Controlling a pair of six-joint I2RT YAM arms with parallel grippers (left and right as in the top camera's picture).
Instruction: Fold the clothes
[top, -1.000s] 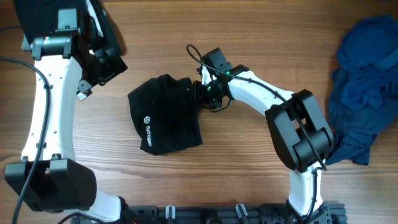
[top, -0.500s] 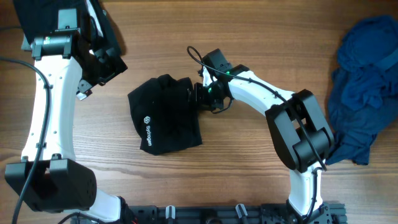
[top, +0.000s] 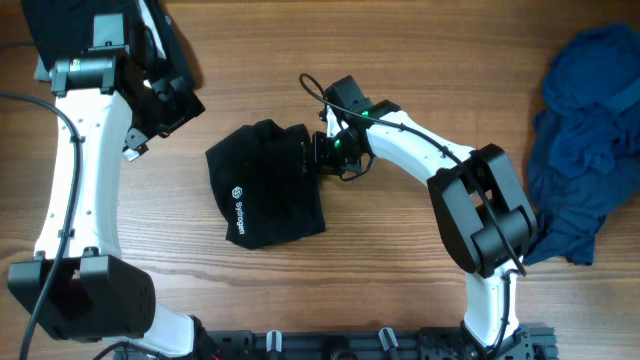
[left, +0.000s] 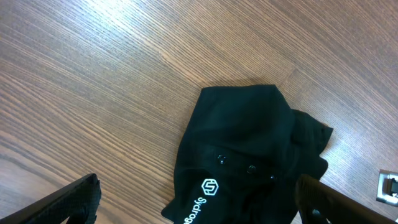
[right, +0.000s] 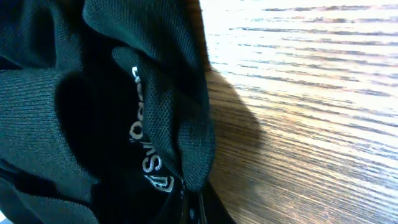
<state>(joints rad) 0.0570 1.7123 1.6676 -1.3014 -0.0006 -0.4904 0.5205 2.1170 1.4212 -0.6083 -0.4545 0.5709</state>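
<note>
Smack in the middle of the surface (top: 400, 290) sits the black shirt (top: 265, 190), bunched into a rough lump. Its white logo (top: 238, 197) faces up on the side toward my left arm. My right hand (top: 314, 152) is down at the opposite edge of the shirt, pressed together on a fold of the fabric. On the right wrist cam the black knit fills most of the shot. A ridge of it runs down into the hand at the bottom edge, with white lettering (right: 144, 146) printed right beside the pinched bit. The fingers themselves are mostly hidden by cloth there, so I can't see exactly how much is caught.

My left hand (top: 170, 105) hangs up and away from the shirt, touching nothing, spread wide. Its wrist cam shows both fingers (left: 65, 199) far apart at the bottom corners, with the shirt lying between them further off. A heap of blue clothes (top: 585, 140) sits way off at the far right edge, well apart from everything else.
</note>
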